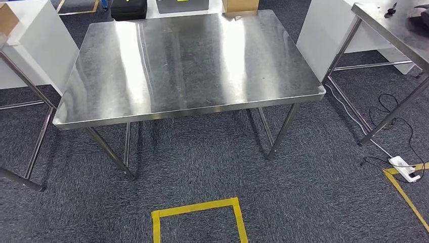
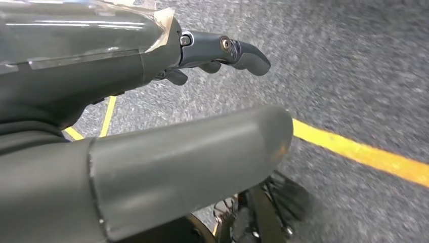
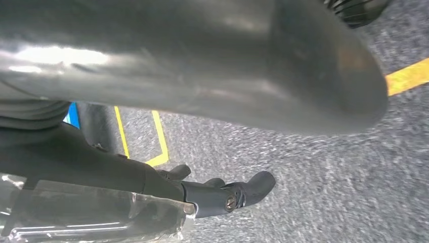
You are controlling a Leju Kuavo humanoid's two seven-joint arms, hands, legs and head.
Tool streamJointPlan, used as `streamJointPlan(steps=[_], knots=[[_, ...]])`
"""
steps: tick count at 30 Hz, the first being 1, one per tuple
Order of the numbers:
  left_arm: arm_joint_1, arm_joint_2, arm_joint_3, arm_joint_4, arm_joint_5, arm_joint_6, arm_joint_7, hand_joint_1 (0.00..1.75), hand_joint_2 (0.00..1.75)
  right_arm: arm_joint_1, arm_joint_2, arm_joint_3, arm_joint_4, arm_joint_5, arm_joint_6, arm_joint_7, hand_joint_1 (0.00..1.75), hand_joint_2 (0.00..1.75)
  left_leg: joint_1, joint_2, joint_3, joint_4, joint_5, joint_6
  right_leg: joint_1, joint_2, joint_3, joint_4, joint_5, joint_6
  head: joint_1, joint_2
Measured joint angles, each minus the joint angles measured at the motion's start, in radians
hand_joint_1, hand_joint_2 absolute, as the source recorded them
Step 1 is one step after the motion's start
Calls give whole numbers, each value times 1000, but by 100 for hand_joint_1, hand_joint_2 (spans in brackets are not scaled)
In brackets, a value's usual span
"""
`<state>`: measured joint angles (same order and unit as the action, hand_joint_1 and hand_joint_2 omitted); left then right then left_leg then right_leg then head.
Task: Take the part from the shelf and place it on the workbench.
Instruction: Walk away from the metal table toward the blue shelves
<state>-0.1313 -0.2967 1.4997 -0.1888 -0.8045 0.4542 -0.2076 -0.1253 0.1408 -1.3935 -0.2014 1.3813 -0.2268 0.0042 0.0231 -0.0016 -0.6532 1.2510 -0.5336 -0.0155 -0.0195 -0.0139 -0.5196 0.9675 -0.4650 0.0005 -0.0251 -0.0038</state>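
Counter: a bare stainless-steel counter (image 1: 192, 61) stands straight ahead in the head view, its brushed top catching broad bands of light, its long edge running across the view.
Counter legs: slanted steel legs (image 1: 281, 132) stand on grey carpet (image 1: 313, 192).
Part: I cannot tell where the part is; nothing on the steel top or in either hand can be made out as it, so its long axis and heading cannot be told.
Left hand: the left hand (image 2: 152, 66) hangs over the carpet in the left wrist view, thick grey thumb (image 2: 202, 162) in front, darker fingers (image 2: 243, 53) reaching out beyond it.
Left fingers: loosely apart, lightly bent, holding nothing.
Right hand: the right hand (image 3: 167, 187) hangs likewise over the carpet in the right wrist view, with the thumb (image 3: 227, 61) large and close.
Right fingers: the dark fingers (image 3: 248, 190) are spread a little and lightly curled, nothing between them.
Floor marks: a yellow tape square (image 1: 198, 218) lies on the carpet just in front of the counter; another yellow tape line (image 1: 404, 195) runs at the right.
Second counter: a steel counter (image 1: 389, 30) at the right edge carries dark items too small to identify.
Cables: a white power strip (image 1: 403, 168) lies by black cables (image 1: 389, 116) near that counter's leg.
Background: white panels (image 1: 329, 30) stand beyond the counter on both sides, with a black case (image 1: 128, 7) and a brown box (image 1: 240, 5) at the far edge.
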Motion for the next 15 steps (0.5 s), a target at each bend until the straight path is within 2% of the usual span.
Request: streamJointPlan(steps=[1, 2, 3, 4, 5, 7, 8, 9, 10, 11, 12, 13, 14, 15], knots=[[0, 1, 0, 0, 0, 0, 0, 0, 0, 0, 0, 0, 0, 0, 0, 0, 0, 0, 2, 0, 51, -65, 20, 0, -1, 0, -13, 10, 4, 3, -2, 0], [-1, 2, -1, 0, -1, -1, -1, 0, 0, 0, 0, 0, 0, 0, -1, 0, 0, 0, 2, -1, 102, -137, 25, 2, 0, 0, -25, 20, 7, 7, -4, 0], [-1, 2, -1, 0, -1, -2, -1, 0, 0, -1, 0, 0, 0, 0, -1, 0, 0, 0, 1, -2, 139, -193, 22, 7, 2, 0, -33, 27, 10, 12, -4, 0], [-2, 2, -1, 0, -2, -2, -1, 0, 0, -2, 0, 1, 0, 0, -1, 0, 0, 0, -1, -3, 157, -226, 13, 13, 4, 0, -39, 32, 14, 18, -5, 0], [-2, 3, -2, 0, -3, -2, -1, 0, 0, -2, 0, 1, 0, 1, -1, 0, 0, 0, -5, -4, 159, -235, 10, 21, 5, 0, -43, 33, 20, 27, -5, 0], [-2, 3, -2, 0, -3, -1, 0, 0, 0, -1, -1, 2, 0, 2, -1, 0, 0, 0, -9, -1, 144, -243, 25, 41, 7, 0, -51, 33, 29, 43, -2, 0], [-2, 3, -2, 0, -4, 0, 0, 0, 0, -1, -1, 2, 0, 3, -2, 0, 0, 0, -9, 1, 135, -248, 36, 54, 8, 2, -61, 44, 18, 46, 0, 0], [-2, 2, -2, 0, -4, 1, 0, 0, 0, 0, -2, 3, 0, 3, -2, 0, 0, 0, -8, 3, 123, -254, 49, 64, 8, 3, -76, 73, -9, 43, 3, 0], [-3, 2, -2, 0, -4, 4, 3, 0, 0, 0, -3, 3, 0, 3, -2, 0, 0, 0, -7, 5, 111, -256, 60, 70, 6, 5, -97, 123, -51, 36, 7, 0], [-2, 2, -2, 0, -5, 7, 8, 0, 0, 0, -3, 3, 0, 3, -2, 0, 0, 0, -8, 6, 97, -257, 71, 74, 5, 7, -119, 187, -96, 31, 12, 0], [-2, 2, -2, 0, -5, 12, 15, 0, 0, 0, -3, 3, 0, 2, -2, 0, 0, 0, -8, 7, 84, -256, 81, 73, 4, 7, -135, 252, -130, 31, 16, 0], [-2, 1, -2, 0, -5, 18, 22, 0, 0, 0, -4, 3, 0, 1, -2, 0, 0, 0, -9, 9, 71, -256, 91, 72, 4, 8, -140, 299, -145, 37, 18, 0], [-2, 0, -2, 0, -5, 23, 28, 0, 0, 0, -5, 3, 0, 0, -1, 0, 0, 0, -9, 10, 60, -255, 101, 70, 3, 8, -128, 313, -140, 47, 20, 0], [-2, -1, -2, 0, -5, 29, 31, 0, 0, 0, -7, 3, 0, 0, -1, 0, 0, 0, -9, 11, 50, -254, 110, 67, 2, 8, -97, 288, -120, 58, 22, 0]])
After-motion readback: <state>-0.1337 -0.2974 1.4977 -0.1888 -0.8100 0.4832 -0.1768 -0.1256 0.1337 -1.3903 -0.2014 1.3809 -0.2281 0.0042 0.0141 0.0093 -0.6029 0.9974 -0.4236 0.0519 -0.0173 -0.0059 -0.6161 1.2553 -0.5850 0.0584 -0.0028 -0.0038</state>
